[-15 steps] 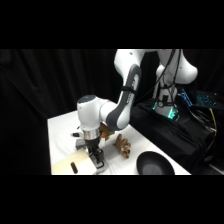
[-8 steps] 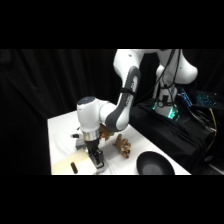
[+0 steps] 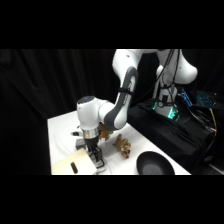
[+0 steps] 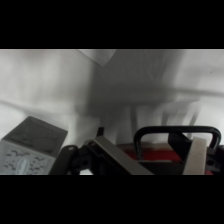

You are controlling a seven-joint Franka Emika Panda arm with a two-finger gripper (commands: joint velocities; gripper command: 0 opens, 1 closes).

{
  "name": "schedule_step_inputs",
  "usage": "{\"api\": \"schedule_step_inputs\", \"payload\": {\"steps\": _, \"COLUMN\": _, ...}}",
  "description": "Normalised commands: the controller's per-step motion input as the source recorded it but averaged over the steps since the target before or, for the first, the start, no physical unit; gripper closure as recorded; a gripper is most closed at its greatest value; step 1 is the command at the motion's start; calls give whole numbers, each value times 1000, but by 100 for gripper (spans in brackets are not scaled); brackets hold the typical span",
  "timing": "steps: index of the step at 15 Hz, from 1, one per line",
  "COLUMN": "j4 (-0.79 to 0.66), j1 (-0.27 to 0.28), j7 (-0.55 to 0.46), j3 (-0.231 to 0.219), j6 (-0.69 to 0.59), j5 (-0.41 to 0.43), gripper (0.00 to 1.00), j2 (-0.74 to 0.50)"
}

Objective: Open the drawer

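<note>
Light-wood drawer, black handle

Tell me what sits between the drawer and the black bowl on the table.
In the side view, a brown lumpy object lies on the white table between the drawer and the black bowl. The wrist view shows neither.

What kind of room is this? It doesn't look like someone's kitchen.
Probably a robotics lab or test bench: a white robot arm reaches over a white table, black curtains hang behind it, and electronics with lit boards and cables sit alongside.
</note>
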Motion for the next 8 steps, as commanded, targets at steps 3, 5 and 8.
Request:
{"api": "schedule_step_inputs", "payload": {"steps": 3, "j4": -282, "j1": -117, "j7": -193, "j3": 74, "j6": 227, "j5": 107, "gripper": 0, "j2": -139}}
{"api": "schedule_step_inputs", "payload": {"steps": 5, "j4": -295, "j1": -99, "j7": -180, "j3": 76, "j6": 219, "j5": 96, "gripper": 0, "j2": -165}}
{"api": "schedule_step_inputs", "payload": {"steps": 8, "j4": -306, "j1": -93, "j7": -165, "j3": 79, "j6": 208, "j5": 88, "gripper": 0, "j2": -201}}
